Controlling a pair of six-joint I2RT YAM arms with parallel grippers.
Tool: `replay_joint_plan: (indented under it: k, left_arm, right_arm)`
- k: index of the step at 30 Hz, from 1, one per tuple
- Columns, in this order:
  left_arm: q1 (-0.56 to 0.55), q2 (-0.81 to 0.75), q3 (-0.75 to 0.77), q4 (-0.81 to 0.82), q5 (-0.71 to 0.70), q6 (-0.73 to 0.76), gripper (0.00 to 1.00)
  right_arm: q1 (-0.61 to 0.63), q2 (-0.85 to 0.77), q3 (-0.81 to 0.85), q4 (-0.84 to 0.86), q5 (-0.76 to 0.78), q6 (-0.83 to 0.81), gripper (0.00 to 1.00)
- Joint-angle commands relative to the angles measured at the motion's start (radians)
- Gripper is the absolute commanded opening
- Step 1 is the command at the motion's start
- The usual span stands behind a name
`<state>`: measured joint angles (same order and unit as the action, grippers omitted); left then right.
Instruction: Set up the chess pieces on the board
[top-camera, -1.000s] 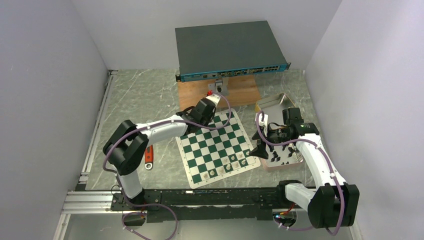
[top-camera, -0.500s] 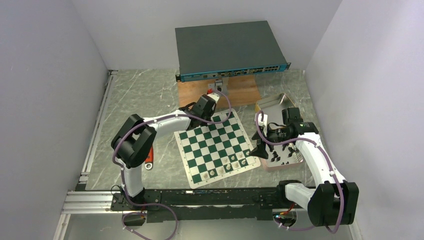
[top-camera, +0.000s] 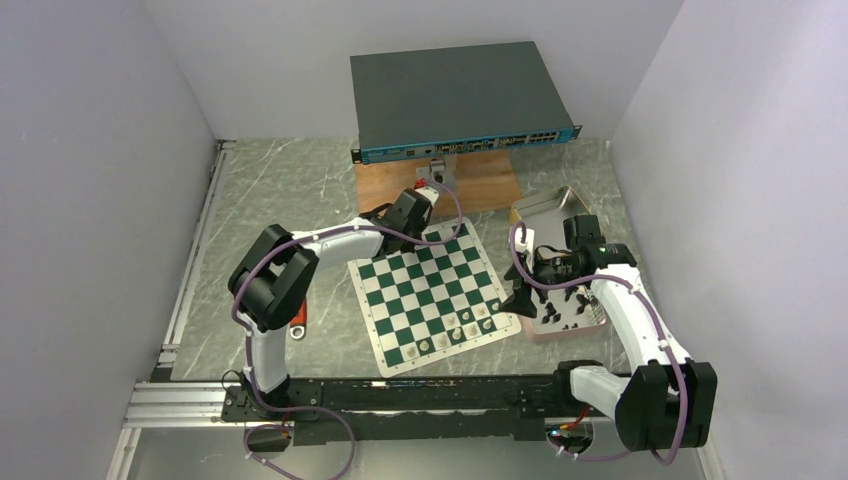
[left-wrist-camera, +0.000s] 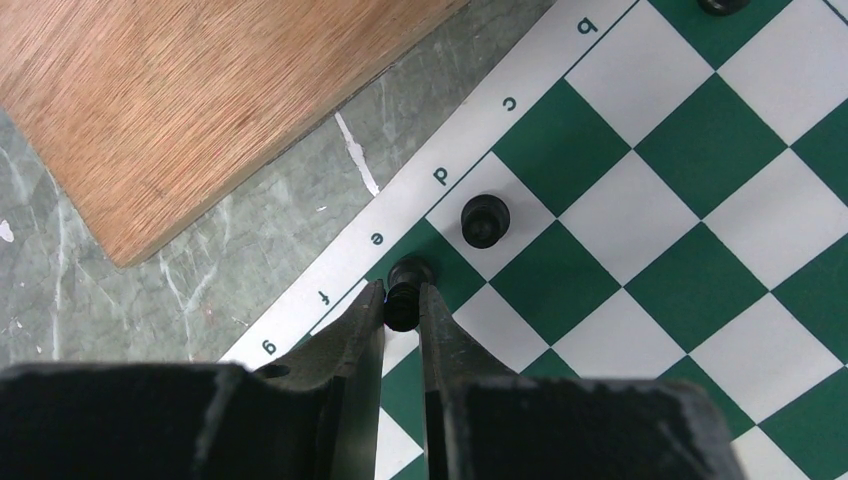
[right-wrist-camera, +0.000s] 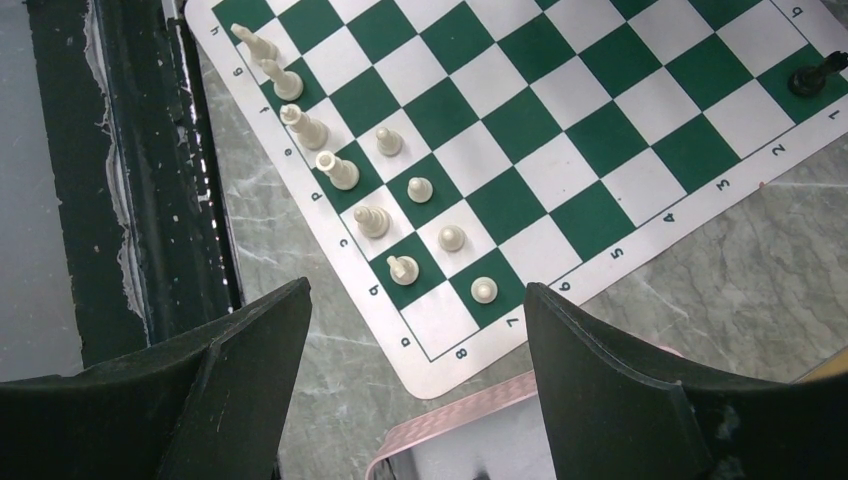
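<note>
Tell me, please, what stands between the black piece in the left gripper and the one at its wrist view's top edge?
Another black piece, on the white square beside letter d, touching neither; the left wrist view shows it.

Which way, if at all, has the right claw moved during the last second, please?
No, it has not visibly moved: in the top view the right claw stays open over the pink tray's left edge, beside the board.

Left pincer (left-wrist-camera: 402, 300) slightly farther back.

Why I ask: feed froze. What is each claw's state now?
Left claw: shut on a small black plastic chess piece.
Right claw: open, empty.
</note>
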<state>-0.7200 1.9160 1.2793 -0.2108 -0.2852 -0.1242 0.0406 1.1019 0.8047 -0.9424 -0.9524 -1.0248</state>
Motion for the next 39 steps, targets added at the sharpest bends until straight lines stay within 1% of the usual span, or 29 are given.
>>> replay_joint_plan:
  k: [1, 18, 28, 39]
  left_arm:
    - [0.005, 0.007, 0.044, -0.005, 0.018, 0.005, 0.04]
    - [0.010, -0.007, 0.046, -0.030, 0.050, -0.004, 0.05]
    - [0.014, 0.013, 0.060, -0.035, 0.048, -0.002, 0.10]
    - [0.021, 0.020, 0.061, -0.025, 0.064, -0.010, 0.10]
  right_arm:
    - [-0.002, 0.001, 0.033, -0.013, -0.017, -0.023, 0.80]
    - [-0.002, 0.006, 0.034, -0.021, -0.019, -0.032, 0.80]
    - [-0.002, 0.009, 0.034, -0.026, -0.022, -0.035, 0.80]
    - [-0.002, 0.012, 0.036, -0.029, -0.022, -0.038, 0.80]
